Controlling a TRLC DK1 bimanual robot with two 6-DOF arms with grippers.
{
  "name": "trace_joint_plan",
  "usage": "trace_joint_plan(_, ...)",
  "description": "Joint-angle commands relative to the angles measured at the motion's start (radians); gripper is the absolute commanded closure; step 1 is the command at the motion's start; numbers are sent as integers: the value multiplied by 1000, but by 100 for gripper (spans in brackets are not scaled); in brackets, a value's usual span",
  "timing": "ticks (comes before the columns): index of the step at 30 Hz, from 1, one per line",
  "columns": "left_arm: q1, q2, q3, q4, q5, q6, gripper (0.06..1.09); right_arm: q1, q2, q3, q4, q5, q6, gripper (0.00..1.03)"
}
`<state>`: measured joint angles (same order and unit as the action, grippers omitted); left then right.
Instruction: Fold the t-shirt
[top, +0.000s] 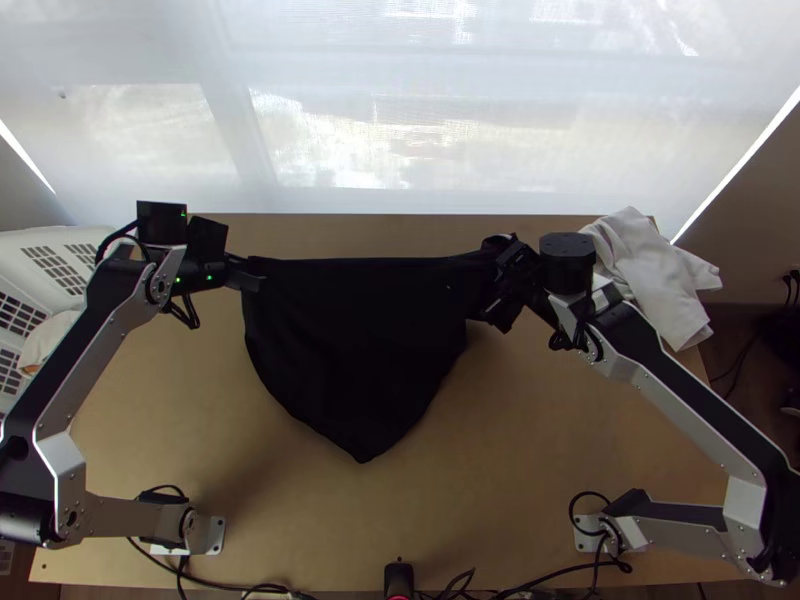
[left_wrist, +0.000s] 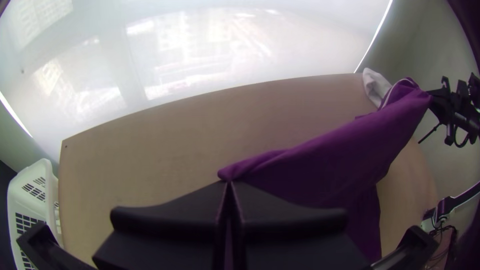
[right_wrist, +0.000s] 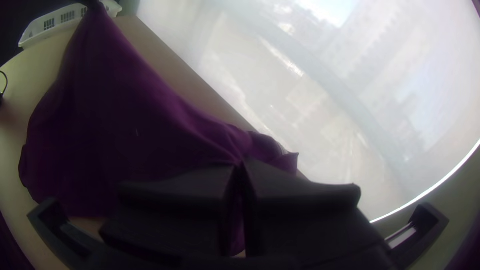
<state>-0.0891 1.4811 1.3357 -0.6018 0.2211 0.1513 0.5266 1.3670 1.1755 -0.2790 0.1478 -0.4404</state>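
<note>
Shirt (top: 350, 350) hangs over the table (top: 560, 450) between the left gripper (left_wrist: 228, 182) and right gripper (right_wrist: 240, 164), both pinched tight on its cloth. I'd want that top edge taut, then lower the dangling part first so nothing bunches underneath.
</note>
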Motion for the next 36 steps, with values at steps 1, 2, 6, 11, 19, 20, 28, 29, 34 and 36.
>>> trace_joint_plan(1,49,150,-24,109,0,2,105,-60,107,-33,50,-21,3,100)
trace_joint_plan(2,49,168,-20,117,0,-2,105,-60,118,-40,69,-22,3,100)
trace_joint_plan(6,37,212,-4,126,1,-35,92,-63,147,-45,103,-27,32,99)
trace_joint_plan(11,-4,185,-6,56,1,-35,30,-83,136,-40,115,-27,106,22)
trace_joint_plan(19,-133,-19,-12,-150,31,16,15,-116,63,-56,60,-27,181,5)
trace_joint_plan(20,-158,-42,-15,-191,47,27,15,-116,52,-54,49,-27,189,5)
trace_joint_plan(28,-440,-137,-116,-369,73,76,15,-123,14,-40,-6,-27,198,5)
trace_joint_plan(29,-471,-134,-130,-380,73,88,15,-125,12,-37,-9,-27,200,5)
trace_joint_plan(34,-563,-87,-155,-380,57,99,15,-128,4,-37,-22,-27,204,5)
trace_joint_plan(36,-589,-64,-158,-369,26,108,15,-129,-2,-39,-26,-27,207,5)
